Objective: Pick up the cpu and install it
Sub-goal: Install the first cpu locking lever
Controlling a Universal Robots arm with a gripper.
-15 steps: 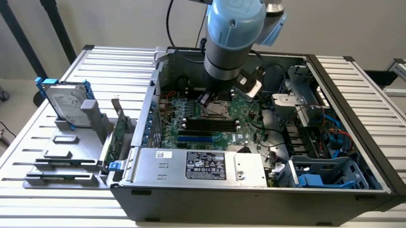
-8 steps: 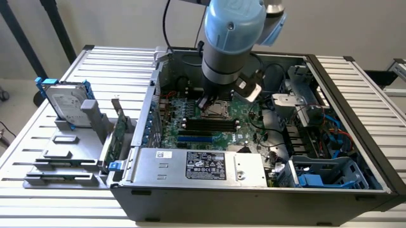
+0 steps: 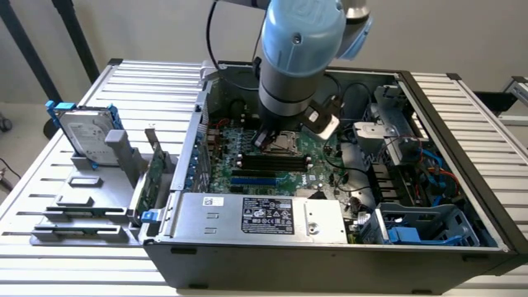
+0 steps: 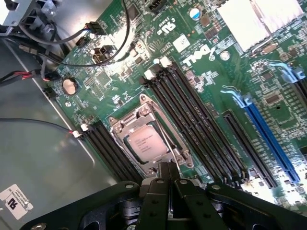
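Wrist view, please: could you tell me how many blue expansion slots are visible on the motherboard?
2. A long blue slot runs alongside a black slot. A second blue slot lies beyond it, partly cut off at the frame edge. Others may be hidden.

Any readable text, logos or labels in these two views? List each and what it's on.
"DELL", printed in white on the green motherboard.
Text on the cpu in its socket: too small to read.
Black label on the silver power supply: too small to read.
White sticker on the case floor: symbol, not legible.
Hard drive label: blurred.
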